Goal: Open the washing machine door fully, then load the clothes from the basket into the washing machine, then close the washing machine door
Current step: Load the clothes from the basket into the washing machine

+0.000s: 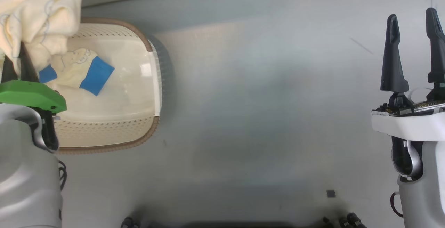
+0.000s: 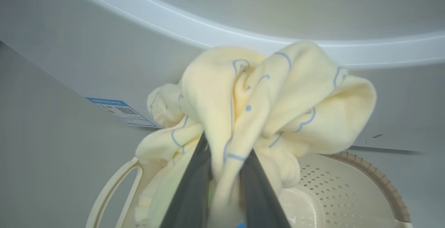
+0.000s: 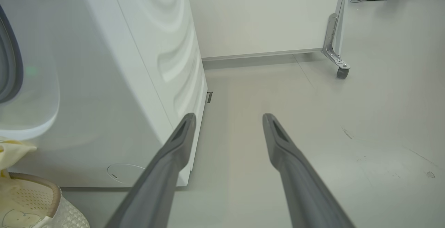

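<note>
My left gripper (image 1: pixel 15 59) is shut on a bunch of the cream-yellow clothes (image 1: pixel 41 16), held above the left end of the basket (image 1: pixel 153 130). A blue-cuffed part of the clothes hangs down into the basket. In the left wrist view the clothes (image 2: pixel 264 99) bulge over the gripper (image 2: pixel 227 148), with the basket (image 2: pixel 375 176) below and the washing machine (image 2: pixel 87 64) just behind. My right gripper (image 1: pixel 412 14) stands open over bare floor, far right of the basket. The washing machine (image 3: pixel 139 64) shows a dark curved edge at its front. I cannot tell whether that edge is the door.
A blue label sticker (image 2: pixel 120 111) is on the machine's lower front. A white wall panel on a caster wheel (image 3: pixel 342 71) stands beyond the machine's right side. Open grey floor (image 1: pixel 260 116) lies between basket and right arm.
</note>
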